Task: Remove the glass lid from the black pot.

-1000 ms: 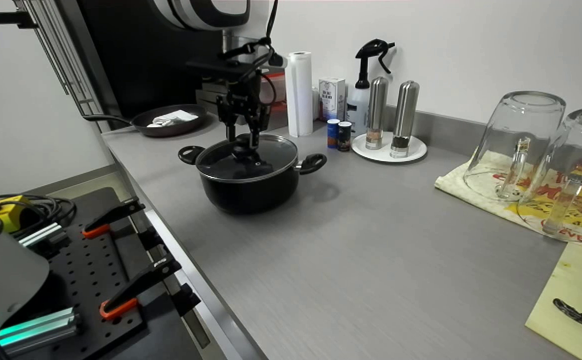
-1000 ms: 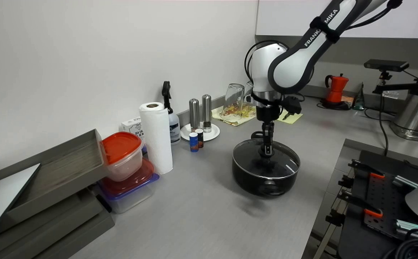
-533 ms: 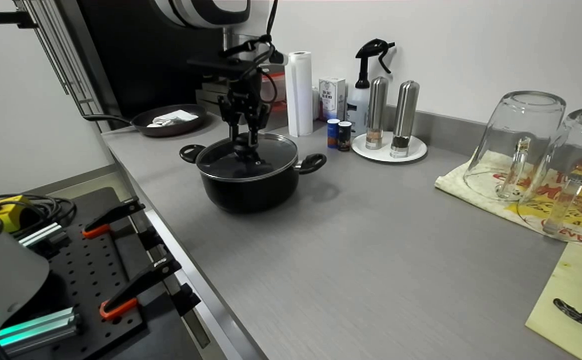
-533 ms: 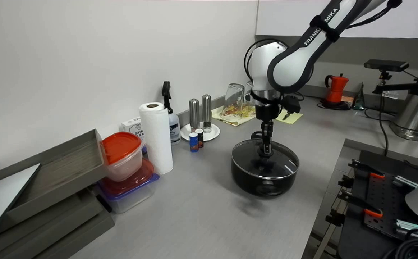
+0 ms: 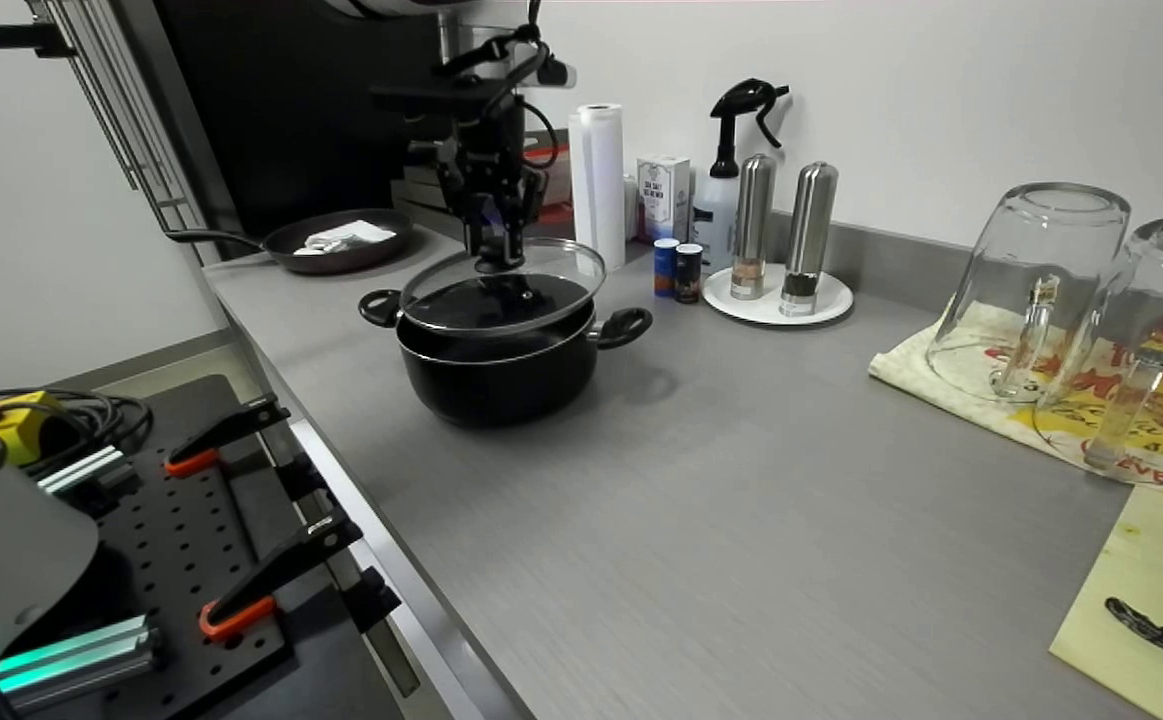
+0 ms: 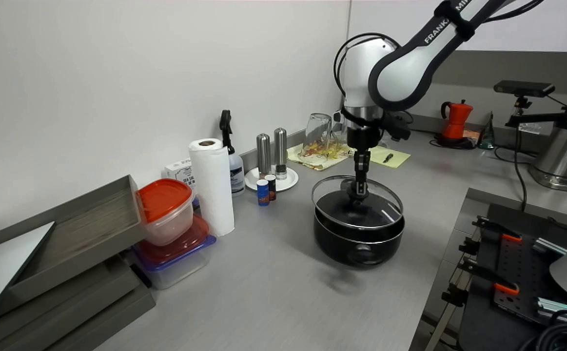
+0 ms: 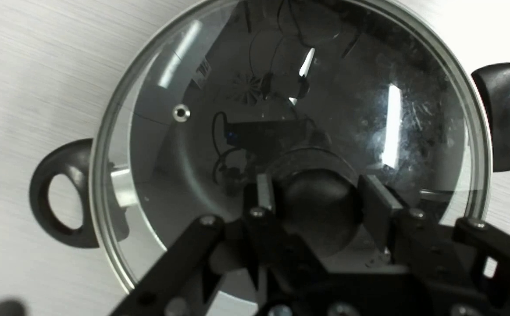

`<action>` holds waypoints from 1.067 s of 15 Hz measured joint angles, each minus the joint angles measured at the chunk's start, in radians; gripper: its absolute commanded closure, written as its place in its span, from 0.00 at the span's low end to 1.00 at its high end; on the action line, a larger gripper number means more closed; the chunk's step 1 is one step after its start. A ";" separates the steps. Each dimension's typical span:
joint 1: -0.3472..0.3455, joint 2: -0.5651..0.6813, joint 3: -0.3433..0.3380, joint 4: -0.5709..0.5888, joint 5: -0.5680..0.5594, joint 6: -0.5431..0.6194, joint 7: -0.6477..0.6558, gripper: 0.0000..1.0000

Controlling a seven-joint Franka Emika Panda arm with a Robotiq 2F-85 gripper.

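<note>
The glass lid (image 5: 541,300) is a round clear disc with a metal rim and a black knob. In both exterior views the lid (image 6: 376,214) is raised a little above the black pot, with a gap below its rim. The black pot (image 5: 501,390) stands on the counter with its two side handles; it also shows in an exterior view (image 6: 351,248). My gripper (image 5: 499,250) is shut on the lid's knob from above, also in an exterior view (image 6: 359,189). In the wrist view the fingers (image 7: 314,197) hold the knob on both sides. The pot's handle (image 7: 64,193) shows beyond the lid (image 7: 281,87).
A frying pan (image 5: 341,250), paper towel roll (image 5: 598,190), two small shakers (image 5: 676,270) and a white plate with two mills (image 5: 779,300) stand behind the pot. Glass jars (image 5: 1031,290) stand on a cloth at right. Plastic containers (image 6: 171,214) sit beside grey trays (image 6: 78,234).
The fingers have closed on the knob. The gripper has then moved up and the lid has risen off the pot with it. The pot has stayed on the counter.
</note>
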 measured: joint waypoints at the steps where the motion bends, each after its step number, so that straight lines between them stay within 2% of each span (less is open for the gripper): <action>1: -0.001 -0.019 -0.001 -0.002 -0.004 -0.008 0.000 0.75; 8: -0.045 -0.052 -0.040 -0.001 -0.003 -0.061 -0.001 0.75; 16: -0.205 -0.054 -0.168 -0.001 0.050 -0.073 -0.015 0.75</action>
